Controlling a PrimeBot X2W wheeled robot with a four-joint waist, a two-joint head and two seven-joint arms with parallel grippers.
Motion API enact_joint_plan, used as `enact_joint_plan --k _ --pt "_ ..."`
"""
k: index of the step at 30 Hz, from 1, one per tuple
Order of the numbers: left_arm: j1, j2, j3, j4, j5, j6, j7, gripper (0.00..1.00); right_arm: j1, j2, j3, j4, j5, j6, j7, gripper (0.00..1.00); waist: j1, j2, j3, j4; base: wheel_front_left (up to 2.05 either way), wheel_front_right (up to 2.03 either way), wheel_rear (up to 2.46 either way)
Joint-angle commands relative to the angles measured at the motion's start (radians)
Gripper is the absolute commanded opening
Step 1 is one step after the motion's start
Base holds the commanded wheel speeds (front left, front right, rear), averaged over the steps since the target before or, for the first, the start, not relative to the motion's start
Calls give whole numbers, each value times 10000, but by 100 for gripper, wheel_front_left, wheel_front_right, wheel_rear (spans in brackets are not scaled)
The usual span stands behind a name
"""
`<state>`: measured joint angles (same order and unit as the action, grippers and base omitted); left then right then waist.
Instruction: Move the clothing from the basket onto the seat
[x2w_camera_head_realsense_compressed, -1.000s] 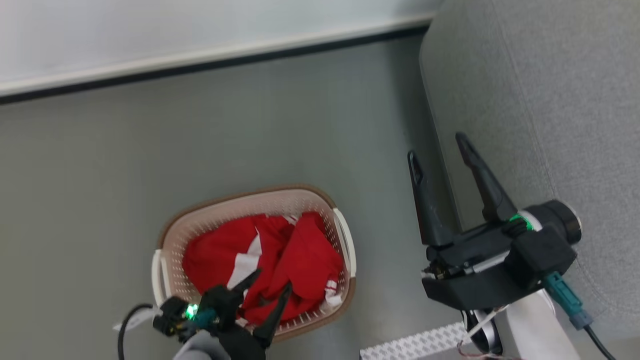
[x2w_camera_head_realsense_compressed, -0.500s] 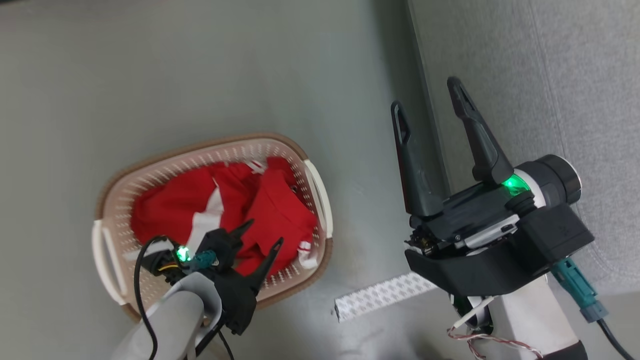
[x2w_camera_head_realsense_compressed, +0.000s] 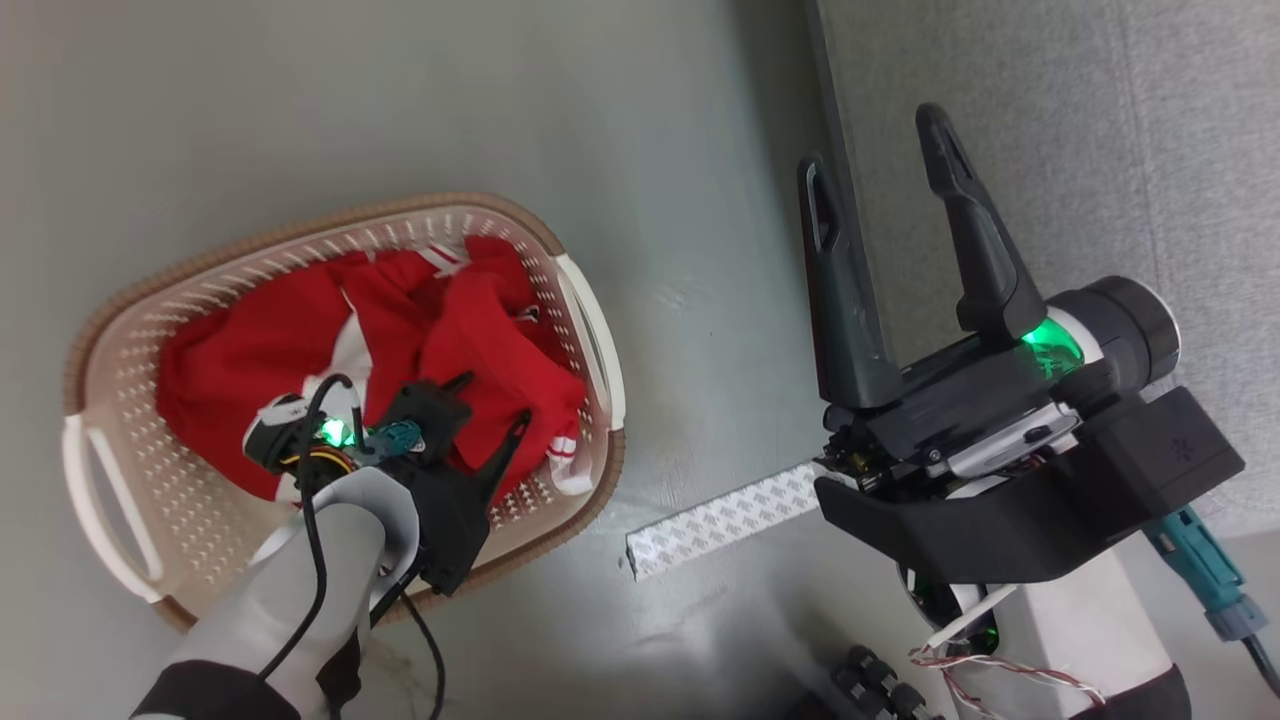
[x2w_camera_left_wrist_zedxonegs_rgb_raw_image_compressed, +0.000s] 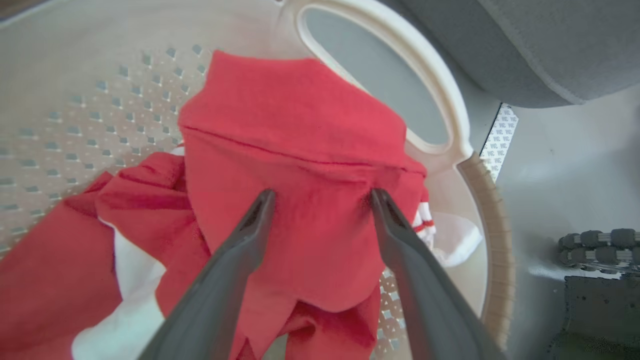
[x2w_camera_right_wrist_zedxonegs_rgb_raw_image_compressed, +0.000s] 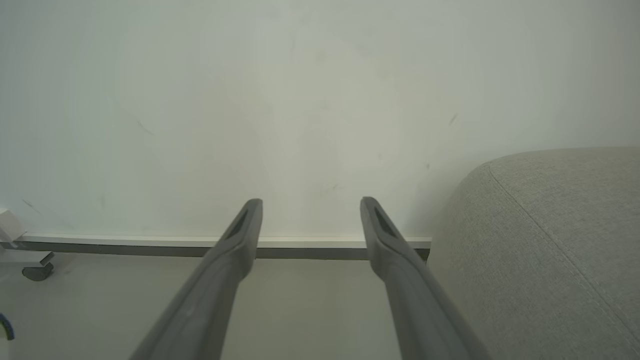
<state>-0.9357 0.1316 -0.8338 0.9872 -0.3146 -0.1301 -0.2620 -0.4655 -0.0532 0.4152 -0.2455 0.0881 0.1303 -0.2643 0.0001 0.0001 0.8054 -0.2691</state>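
The clothing (x2w_camera_head_realsense_compressed: 480, 340) is a red heap with white panels and striped trim, lying in the cream basket (x2w_camera_head_realsense_compressed: 300, 225) on the floor at the left. My left gripper (x2w_camera_head_realsense_compressed: 493, 400) reaches down into the basket, open. In the left wrist view its fingertips (x2w_camera_left_wrist_zedxonegs_rgb_raw_image_compressed: 267, 197) are just above a red fold of the clothing (x2w_camera_left_wrist_zedxonegs_rgb_raw_image_compressed: 300, 115), one on each side, near the white handle (x2w_camera_left_wrist_zedxonegs_rgb_raw_image_compressed: 440, 100). My right gripper (x2w_camera_head_realsense_compressed: 872, 145) hangs open and empty beside the grey seat (x2w_camera_head_realsense_compressed: 1100, 130), well apart from the basket. In the right wrist view the right gripper (x2w_camera_right_wrist_zedxonegs_rgb_raw_image_compressed: 310, 201) points at a pale wall, with the seat (x2w_camera_right_wrist_zedxonegs_rgb_raw_image_compressed: 550, 240) to its right.
A white patterned strip (x2w_camera_head_realsense_compressed: 720, 520) lies on the grey floor between the basket and the seat. Dark wheels of my base (x2w_camera_head_realsense_compressed: 880, 685) show at the bottom. A baseboard (x2w_camera_right_wrist_zedxonegs_rgb_raw_image_compressed: 125, 242) runs along the wall, with a small caster (x2w_camera_right_wrist_zedxonegs_rgb_raw_image_compressed: 35, 272) at its left end.
The head camera has tilted down, so the whole picture shifted. My left gripper has gone from the basket's near rim further in over the red heap. Both grippers stay open.
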Motion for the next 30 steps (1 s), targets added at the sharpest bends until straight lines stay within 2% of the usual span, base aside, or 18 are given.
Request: enact_joint_plan --k 1,6,13,20,21,22,23,30 --pt "-64 32 3 148 103 26 -30 100 -205 42 5 -59 49 8 -17 100 -1 -1 370 -178 0 0 0" --pt "-464 -64 -24 642 272 51 -30 100 -252 39 -26 -113 171 8 -17 100 -1 -1 674 -234 0 0 0" --pt "-824 -108 67 1199 440 631 -30 100 -285 38 18 -137 303 8 -17 100 -1 -1 940 -319 0 0 0" --pt "-1138 -272 -82 2075 564 754 -30 100 -351 37 -14 -151 490 8 -17 100 -1 -1 1154 -414 0 0 0" --pt "-1151 -364 -172 2341 541 623 96 75 -348 39 -26 -132 537 8 -17 100 -1 -1 1148 -421 0 0 0" --pt "-1135 -405 -241 2452 533 540 218 31 -344 37 -27 -125 584 8 -17 100 -1 -1 1136 -425 0 0 0" --pt "-1161 -432 -334 2512 590 464 238 1 -341 37 -22 -117 582 8 -17 100 -1 -1 1123 -429 0 0 0" --pt "-1261 -464 -391 2636 486 393 87 0 -335 38 -27 -70 643 8 -16 100 -1 -1 881 -386 0 0 0"
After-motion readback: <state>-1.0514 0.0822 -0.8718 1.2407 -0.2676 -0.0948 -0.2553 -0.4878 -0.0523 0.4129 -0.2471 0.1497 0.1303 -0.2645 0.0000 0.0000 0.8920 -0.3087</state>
